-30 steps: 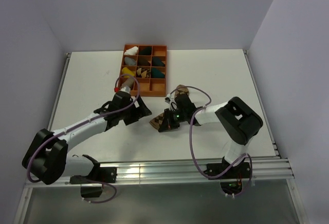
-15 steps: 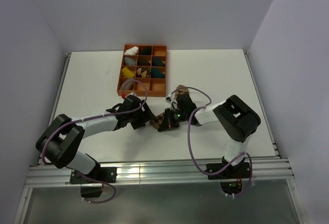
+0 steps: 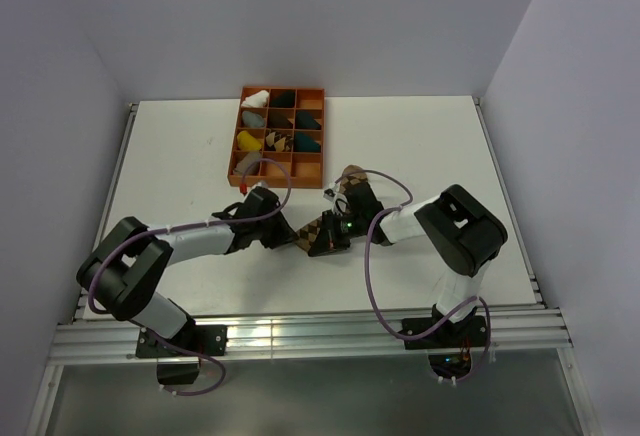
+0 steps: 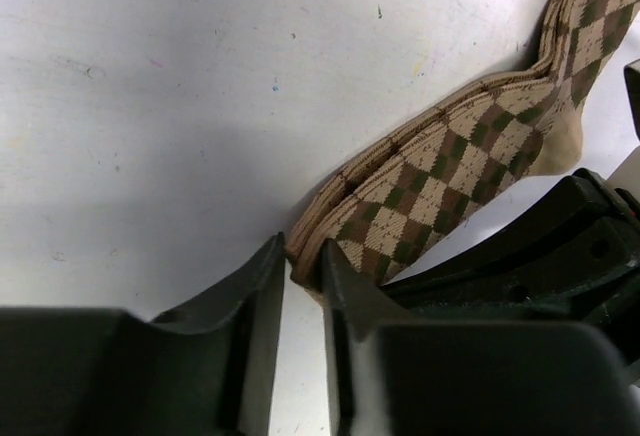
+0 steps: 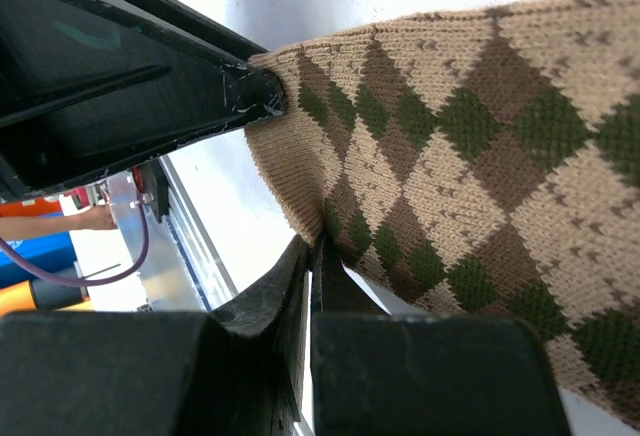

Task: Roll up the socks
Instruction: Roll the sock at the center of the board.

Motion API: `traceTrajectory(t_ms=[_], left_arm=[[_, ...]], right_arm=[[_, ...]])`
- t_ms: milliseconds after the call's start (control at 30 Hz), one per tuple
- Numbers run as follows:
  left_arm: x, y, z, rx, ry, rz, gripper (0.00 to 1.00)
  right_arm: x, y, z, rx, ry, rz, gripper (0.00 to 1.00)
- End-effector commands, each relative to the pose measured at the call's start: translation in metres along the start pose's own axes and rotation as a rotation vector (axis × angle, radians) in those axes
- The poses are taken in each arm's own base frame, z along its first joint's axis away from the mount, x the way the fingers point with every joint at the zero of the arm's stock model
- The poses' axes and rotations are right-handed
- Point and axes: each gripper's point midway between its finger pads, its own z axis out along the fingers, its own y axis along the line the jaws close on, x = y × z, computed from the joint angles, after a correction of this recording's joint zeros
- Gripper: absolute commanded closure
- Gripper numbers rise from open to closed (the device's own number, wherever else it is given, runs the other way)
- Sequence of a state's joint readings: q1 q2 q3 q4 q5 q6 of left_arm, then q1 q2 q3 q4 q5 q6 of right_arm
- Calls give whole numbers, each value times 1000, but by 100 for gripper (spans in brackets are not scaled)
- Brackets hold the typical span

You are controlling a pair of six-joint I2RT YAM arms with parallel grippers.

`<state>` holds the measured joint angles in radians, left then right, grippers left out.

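The socks (image 3: 332,218) lie as a tan-and-brown argyle strip at the table's middle, running up to the right toward (image 3: 352,178). In the left wrist view, two stacked layers of the socks (image 4: 450,156) end between my left gripper's (image 4: 303,261) narrow jaws, which pinch the edge. That left gripper (image 3: 290,238) sits at the strip's near left end. My right gripper (image 5: 312,251) is shut on a fold of the socks (image 5: 450,136) from the near side. Its black body (image 3: 340,228) covers part of the strip.
An orange compartment tray (image 3: 323,136) with several sock bundles stands behind the arms, left of centre. The left gripper's black fingers (image 5: 150,86) fill the upper left of the right wrist view, close to the right gripper. A table rail (image 3: 300,331) runs along the near edge.
My left arm reached right to the socks' near end, and its jaws narrowed from wide open onto the edge. The right gripper stayed shut on the socks.
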<state>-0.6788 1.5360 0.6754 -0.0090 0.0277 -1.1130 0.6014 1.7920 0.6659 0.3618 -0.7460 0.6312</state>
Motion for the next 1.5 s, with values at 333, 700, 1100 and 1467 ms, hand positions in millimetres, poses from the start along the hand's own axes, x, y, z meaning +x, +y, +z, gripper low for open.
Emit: traceTrajectory(t_ms=[333,700,1100,1467], left_arm=[[-2,-6,2,-75,24,25,100],[-5,-11,2,-127,53,53,100],[-7,-21,1,-155,91,75,100],[-3,-19,4,-174,121,84,100]], right_arm=[[-21,2,-17,65,-135,-174,80],[-35,28,-43,192,-390,-505,47],[-33,33,-26,421,-494,-768,45],[-27,42,1,526,-496,-863,44]])
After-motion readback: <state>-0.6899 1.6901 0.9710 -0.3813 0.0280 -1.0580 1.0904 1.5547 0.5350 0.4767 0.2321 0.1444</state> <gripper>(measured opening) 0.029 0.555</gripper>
